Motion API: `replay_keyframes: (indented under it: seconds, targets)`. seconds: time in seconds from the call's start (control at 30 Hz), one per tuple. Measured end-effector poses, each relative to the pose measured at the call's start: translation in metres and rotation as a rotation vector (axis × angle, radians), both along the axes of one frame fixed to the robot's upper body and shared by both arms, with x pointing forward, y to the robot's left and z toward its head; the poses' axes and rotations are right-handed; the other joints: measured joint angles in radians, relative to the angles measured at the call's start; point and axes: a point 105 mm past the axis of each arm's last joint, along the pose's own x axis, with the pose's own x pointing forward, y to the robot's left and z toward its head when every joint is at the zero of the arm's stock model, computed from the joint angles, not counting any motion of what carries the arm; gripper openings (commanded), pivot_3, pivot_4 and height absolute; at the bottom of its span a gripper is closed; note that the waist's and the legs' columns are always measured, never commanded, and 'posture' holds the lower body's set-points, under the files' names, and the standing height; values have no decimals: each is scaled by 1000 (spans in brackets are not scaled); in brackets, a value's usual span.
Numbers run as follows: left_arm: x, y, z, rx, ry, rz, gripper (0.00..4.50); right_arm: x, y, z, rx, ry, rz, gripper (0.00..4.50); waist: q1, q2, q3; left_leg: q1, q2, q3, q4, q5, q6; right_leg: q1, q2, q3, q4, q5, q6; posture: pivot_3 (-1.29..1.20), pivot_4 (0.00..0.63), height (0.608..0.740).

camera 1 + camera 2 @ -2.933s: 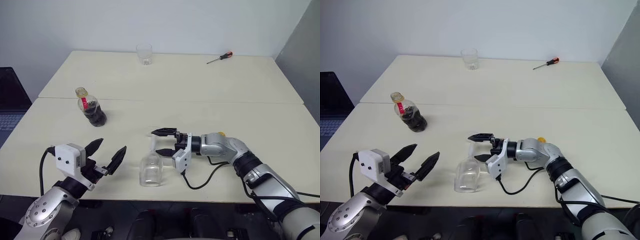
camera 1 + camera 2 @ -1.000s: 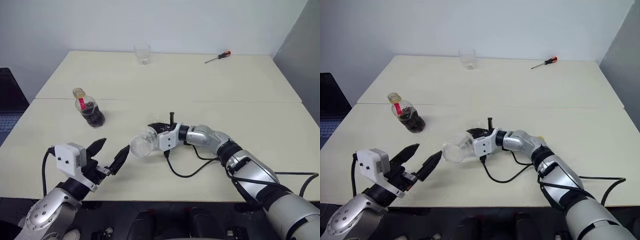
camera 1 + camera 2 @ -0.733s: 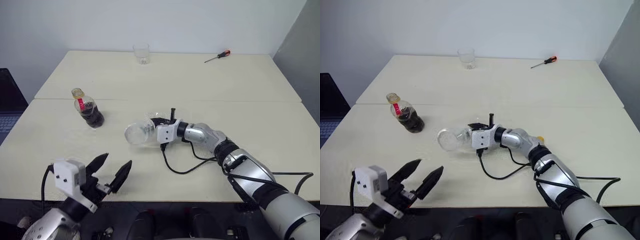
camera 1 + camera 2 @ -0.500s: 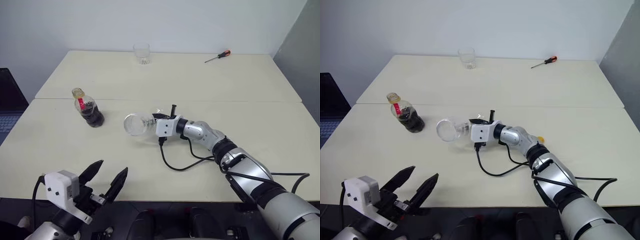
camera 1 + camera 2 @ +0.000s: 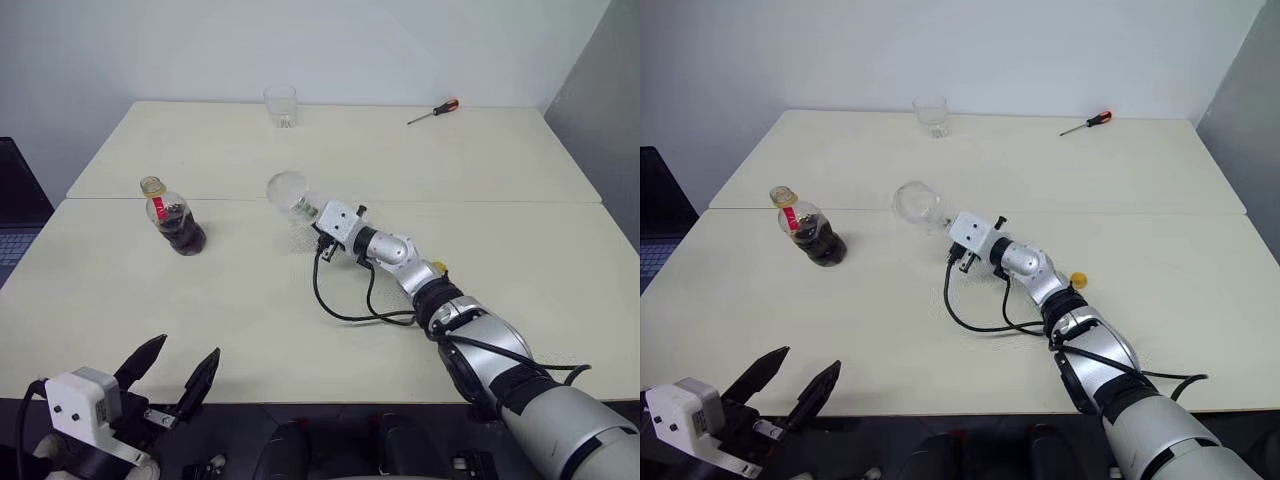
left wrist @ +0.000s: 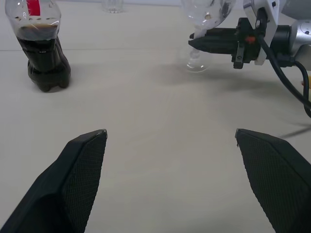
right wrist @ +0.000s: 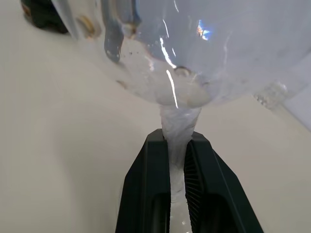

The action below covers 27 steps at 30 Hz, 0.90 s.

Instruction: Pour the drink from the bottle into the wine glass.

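The right gripper (image 7: 177,150) was clenched on the thin stem of the wine glass (image 5: 289,191), its two black fingers (image 7: 146,194) pressed against the stem from either side just below the bowl. The glass stood close to upright near the middle of the table (image 5: 500,170), by the seam between the two tabletops, its bowl leaning a little away from the gripper and toward the far left. In the left wrist view its round foot appeared to rest on the tabletop, though whether it bore fully on the surface could not be told. The bowl looked empty.

The left gripper (image 5: 170,370) hung released, its jaws spread wide with nothing between them, at the near left edge of the table and touching nothing. The bottle (image 5: 172,217) stood upright on the left part of the table, well apart from both grippers and to the left of the glass, with the dark drink (image 6: 44,60) filling its lower body and its cap off.

A short clear tumbler (image 5: 281,105) stood near the far edge, and a red-handled screwdriver (image 5: 433,111) lay at the far right. A small yellow object (image 5: 1077,281) lay on the table beside the right arm.
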Motion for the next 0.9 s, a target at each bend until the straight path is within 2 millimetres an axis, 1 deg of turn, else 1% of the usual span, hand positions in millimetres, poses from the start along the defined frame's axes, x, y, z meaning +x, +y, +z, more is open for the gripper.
replay_keyframes:
  seconds: [0.13,0.3,0.47,0.9]
  targets:
    - [2,-2,0,-3,-15,-6,4500,4,-1,-1,53,77,-36,150,-3,0,0,0,0,0,0,0,0,0,0,0,0,0,0,0,150,740]
    - [6,-4,0,-10,-24,-11,4500,10,0,3,163,203,-80,150,-4,1,1,0,0,0,0,0,0,0,0,0,0,0,0,0,150,740]
    - [11,-5,2,-8,-31,-12,4500,11,-1,-1,221,299,-102,150,-4,1,1,0,0,0,-1,0,0,-1,0,0,0,0,0,0,150,740]
    - [22,-10,9,-2,-38,-24,4500,6,10,-3,247,334,-84,150,-6,1,1,0,0,0,-1,0,0,-1,0,0,0,0,0,0,150,740]
